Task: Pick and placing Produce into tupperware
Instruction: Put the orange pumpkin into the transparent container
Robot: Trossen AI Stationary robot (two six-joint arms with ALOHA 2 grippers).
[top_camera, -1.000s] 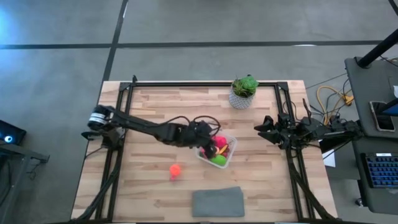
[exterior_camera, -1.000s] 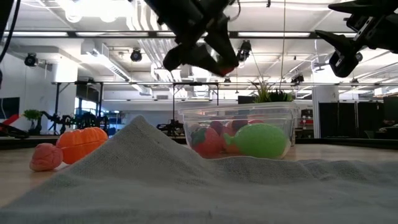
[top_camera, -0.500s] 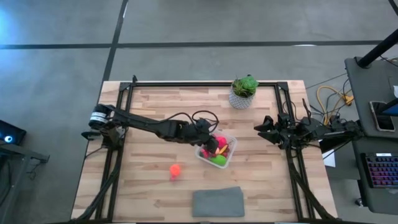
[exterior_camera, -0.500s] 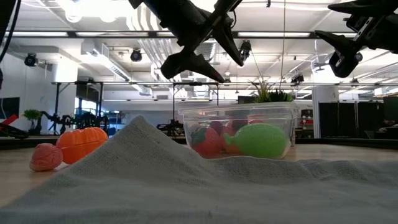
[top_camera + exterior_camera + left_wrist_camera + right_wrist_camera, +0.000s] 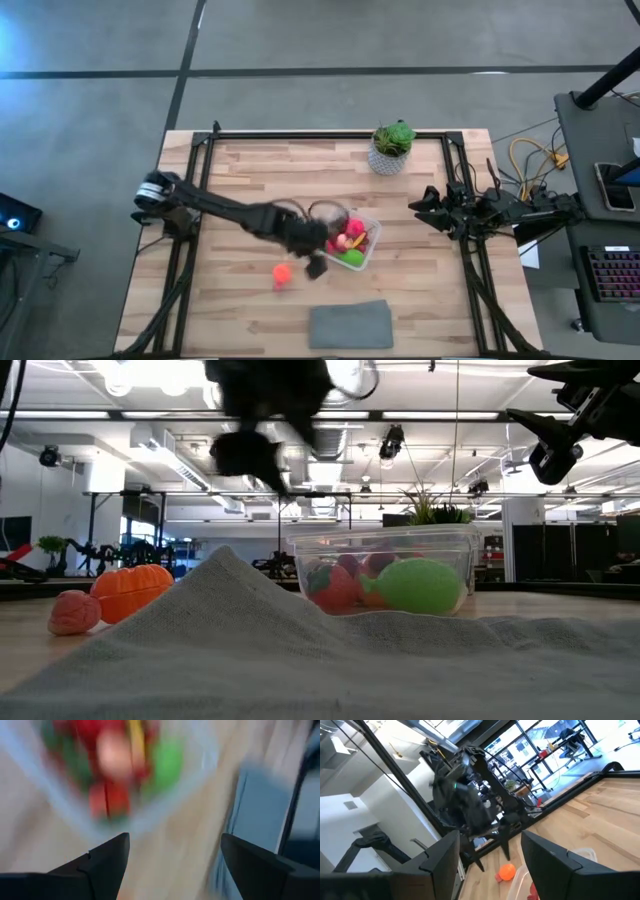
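The clear tub (image 5: 352, 241) sits mid-table with red, pink and green produce in it, and shows in the low view as the tub (image 5: 385, 572). An orange piece (image 5: 282, 271) lies on the wood left of the tub. In the low view it is the orange pumpkin (image 5: 134, 588), with a small pink piece (image 5: 73, 612) beside it. My left gripper (image 5: 315, 267) hangs open above the table between the tub and the orange piece, blurred in the low view (image 5: 250, 450). Its wrist view (image 5: 175, 837) looks down on the tub (image 5: 120, 770). My right gripper (image 5: 418, 205) waits open at the table's right side, raised.
A leafy plant in a white pot (image 5: 391, 148) stands near the far edge. A flat grey cloth (image 5: 350, 325) lies by the near edge and fills the low view's foreground (image 5: 330, 660). Bare wood lies left of the orange piece and right of the tub.
My left gripper was shut above the tub with something red between its fingers. It opened there, and the red thing no longer shows in the fingers. It then swung off the tub toward the table's near-left, toward the orange piece. The tub stayed in place.
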